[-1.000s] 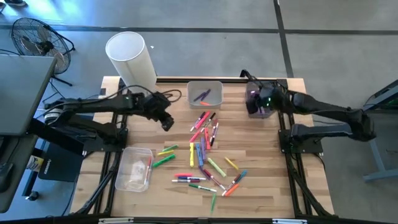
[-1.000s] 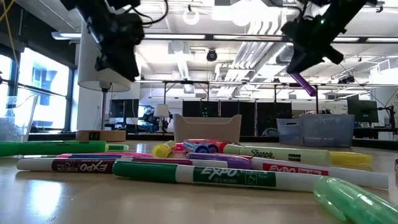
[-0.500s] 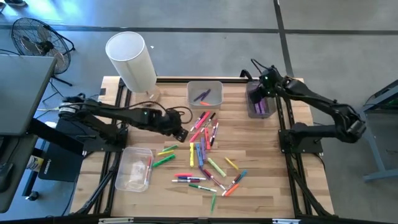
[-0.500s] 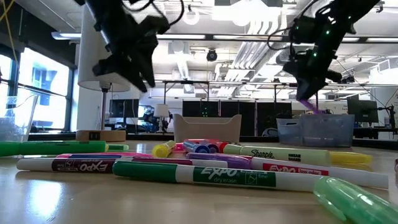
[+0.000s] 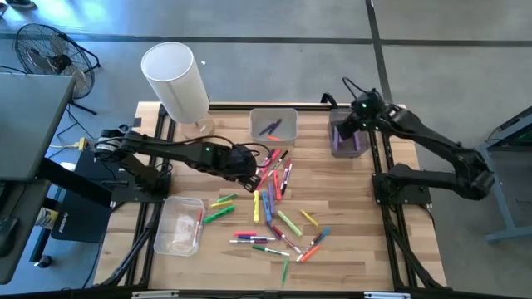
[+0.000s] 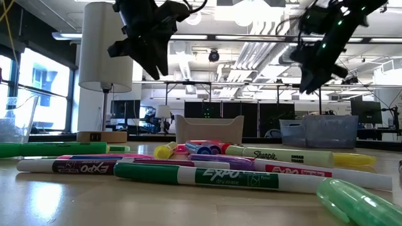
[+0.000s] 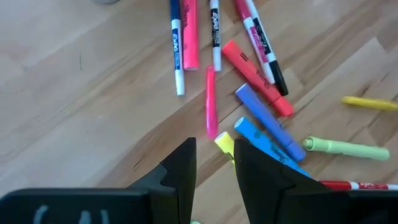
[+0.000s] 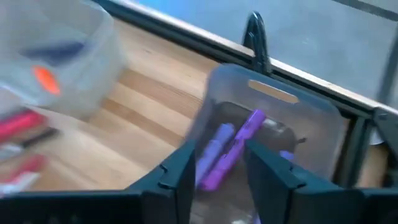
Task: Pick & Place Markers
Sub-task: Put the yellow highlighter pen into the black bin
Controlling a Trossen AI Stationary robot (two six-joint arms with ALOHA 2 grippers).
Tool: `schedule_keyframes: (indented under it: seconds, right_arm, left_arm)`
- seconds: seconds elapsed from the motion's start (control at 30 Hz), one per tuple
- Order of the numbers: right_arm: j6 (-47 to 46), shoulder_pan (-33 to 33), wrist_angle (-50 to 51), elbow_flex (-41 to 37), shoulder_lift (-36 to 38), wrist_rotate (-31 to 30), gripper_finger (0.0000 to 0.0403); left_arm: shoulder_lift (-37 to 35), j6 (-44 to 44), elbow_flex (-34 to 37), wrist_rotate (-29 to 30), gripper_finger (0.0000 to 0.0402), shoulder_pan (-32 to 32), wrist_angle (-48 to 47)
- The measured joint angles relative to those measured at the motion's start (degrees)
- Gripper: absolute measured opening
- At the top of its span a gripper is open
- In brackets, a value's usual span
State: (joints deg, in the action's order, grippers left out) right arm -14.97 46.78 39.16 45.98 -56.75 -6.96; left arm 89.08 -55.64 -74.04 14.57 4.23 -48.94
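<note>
Markers (image 5: 274, 195) crowd table centre; bare wood (image 5: 366, 224) at right.

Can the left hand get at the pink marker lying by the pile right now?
Probably yes. The left hand is open and empty, right above the pink marker, which lies on bare wood with nothing on top. A yellow marker sits close beside its near end, so it could get nudged.

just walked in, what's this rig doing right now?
Sorting coloured marker pens scattered on the wooden table into clear plastic bins. The right gripper hangs open and empty over the right-hand bin, which holds purple markers. The left gripper, open, hovers above the pile's pink and yellow markers.
</note>
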Motion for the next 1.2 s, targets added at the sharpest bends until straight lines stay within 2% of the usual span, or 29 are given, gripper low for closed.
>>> schedule_keyframes:
  seconds: [0.2, 0.33, 0.4, 0.5, 0.63, 0.87, 1.0, 1.2]
  right_arm:
    - [-8.0, -8.0, 3.2, 0.1, 9.2, 1.2, 0.0062]
    - [-12.2, -15.2, 6.6, 0.1, 12.7, -2.4, 0.0015]
    - [-13.5, -18.4, 8.1, 0.1, 13.7, -4.7, 0.0004]
    - [-15.1, -22.4, 10.0, 0.1, 14.3, -7.5, 0.0013]
    - [-14.6, -25.8, 10.4, 0.1, 14.0, -8.0, 0.0019]
    - [-10.2, -28.4, 11.3, 0.1, 14.1, -8.1, 0.0002]
    - [-9.0, -28.6, 12.0, 0.1, 14.1, -8.1, 0.0004]
    - [-7.1, -28.6, 13.0, 0.1, 14.1, -8.1, 0.0002]
  left_arm:
    - [0.0, -0.1, -0.2, -0.8, 0.0107, 0.0, -0.5]
    - [0.0, -3.7, -0.1, -1.0, 0.0107, 0.5, -0.9]
    - [0.0, -6.4, -0.2, -0.9, 0.0107, 1.4, -0.9]
    - [0.4, -10.0, -1.3, 0.0, 0.0100, 3.8, -0.9]
    - [4.9, -14.3, -3.9, 0.6, 0.0073, 6.2, -0.8]
    - [13.9, -16.9, -10.5, 0.3, 0.0028, 7.4, -3.5]
    - [15.3, -18.3, -11.4, -0.9, 0.0028, 7.5, -5.2]
    - [17.0, -19.7, -11.5, -1.2, 0.0051, 7.4, -4.9]
